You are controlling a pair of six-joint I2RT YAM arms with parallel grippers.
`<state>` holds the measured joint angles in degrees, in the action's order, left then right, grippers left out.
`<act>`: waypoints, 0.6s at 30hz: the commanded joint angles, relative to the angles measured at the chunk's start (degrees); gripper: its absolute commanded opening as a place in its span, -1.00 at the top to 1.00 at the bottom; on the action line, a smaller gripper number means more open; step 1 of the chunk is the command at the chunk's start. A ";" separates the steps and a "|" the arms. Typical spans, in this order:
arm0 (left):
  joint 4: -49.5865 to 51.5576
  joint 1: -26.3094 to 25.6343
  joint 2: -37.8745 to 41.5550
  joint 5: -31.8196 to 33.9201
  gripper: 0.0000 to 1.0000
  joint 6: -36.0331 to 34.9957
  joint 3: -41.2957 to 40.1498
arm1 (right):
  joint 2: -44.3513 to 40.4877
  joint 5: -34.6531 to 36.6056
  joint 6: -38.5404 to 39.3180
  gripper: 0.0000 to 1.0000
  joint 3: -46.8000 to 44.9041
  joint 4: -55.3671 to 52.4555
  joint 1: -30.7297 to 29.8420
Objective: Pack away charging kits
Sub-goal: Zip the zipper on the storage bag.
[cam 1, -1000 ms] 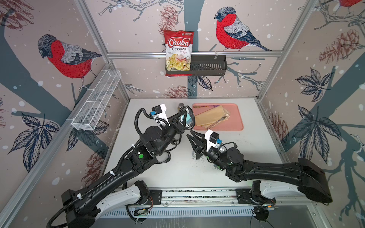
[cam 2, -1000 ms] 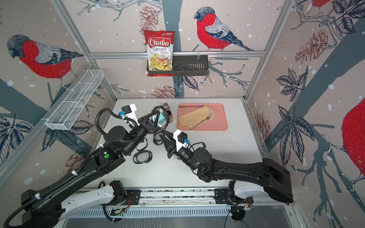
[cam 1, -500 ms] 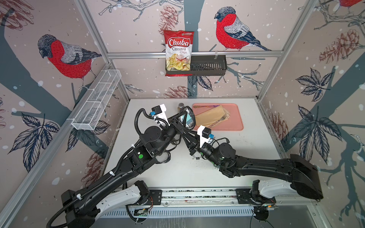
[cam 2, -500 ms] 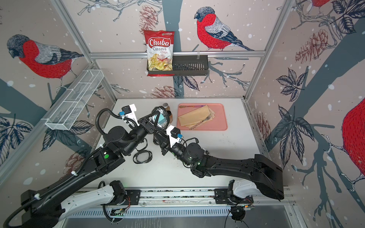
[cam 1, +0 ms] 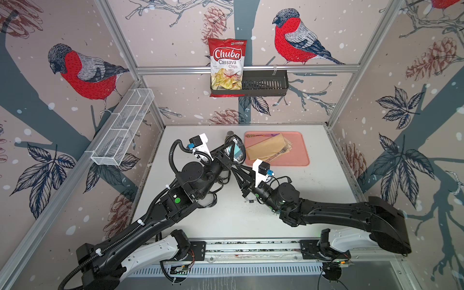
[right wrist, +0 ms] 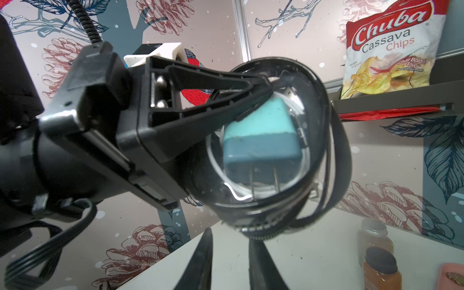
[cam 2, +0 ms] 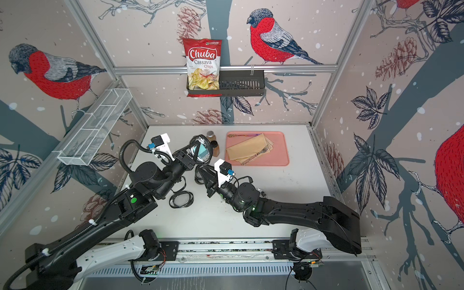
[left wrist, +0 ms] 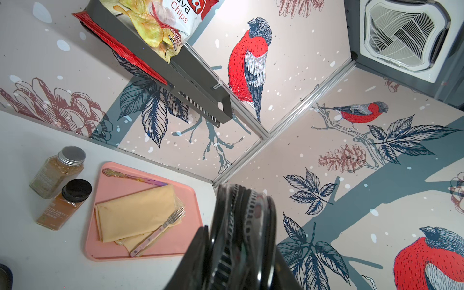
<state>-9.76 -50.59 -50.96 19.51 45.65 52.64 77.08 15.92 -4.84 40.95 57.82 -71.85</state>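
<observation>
**kit_q:** So what changed from a second ago?

**yam_w:** Mostly the right gripper (right wrist: 230, 253). It was hanging back over the middle of the table (cam 1: 313, 200). Now it has slid in under the left gripper (right wrist: 266, 88), with its tips just below the case (right wrist: 276, 150). The left arm hasn't really budged, and the case is held up off the table in the same spot, near the jars (left wrist: 62, 185).

**kit_q:** And the jaws?

**yam_w:** The left ones are clamped on the rim of the case. The right ones have a narrow gap with nothing in it.

**kit_q:** Any readable text?

**yam_w:** "Chuba Cassava Chips" on the chips bag (cam 1: 227, 65), and the small print looks like "Balado Flavor". The jar labels are too blurry to read.

**kit_q:** What's inside what?

**yam_w:**
- The clear case holds a teal charger (right wrist: 261, 135) with its prongs showing, and a white cable (right wrist: 237, 197) coiled around it.
- The chips bag stands in the black basket (cam 1: 266, 84) on the back wall.
- The pink tray (left wrist: 190, 241) has a folded tan napkin (left wrist: 135, 213) with a fork (left wrist: 160, 231) on top.
- A second case (cam 2: 180, 199) lies on the table beside the left arm, and I can't tell if there's anything in it.
</observation>
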 commanded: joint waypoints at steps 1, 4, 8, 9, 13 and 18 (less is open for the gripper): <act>-1.27 -0.03 0.08 0.09 1.00 1.11 -0.01 | 0.36 1.05 -0.82 0.46 1.13 1.14 -0.10; -1.31 0.02 0.00 0.26 1.00 1.20 -0.21 | 0.79 0.87 -0.78 0.47 1.74 1.07 -0.22; -1.18 -0.04 -0.10 0.83 1.00 1.29 -0.26 | 0.60 0.66 -0.95 0.49 1.96 1.15 -0.35; -1.20 -0.04 -0.19 1.12 1.00 1.37 -0.37 | 0.55 0.51 -0.89 0.50 2.07 1.21 -0.46; -0.96 -0.03 -0.67 1.95 1.00 1.79 -0.36 | 0.45 0.56 -0.71 0.57 2.34 0.87 -0.92; -1.23 -0.03 -1.23 1.67 1.00 2.30 -0.53 | 0.25 2.09 -1.26 0.57 2.57 0.16 -0.85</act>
<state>-9.61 -50.59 -52.07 20.82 47.13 52.18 77.80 16.36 -5.91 43.07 56.90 -72.75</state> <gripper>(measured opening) 0.327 0.218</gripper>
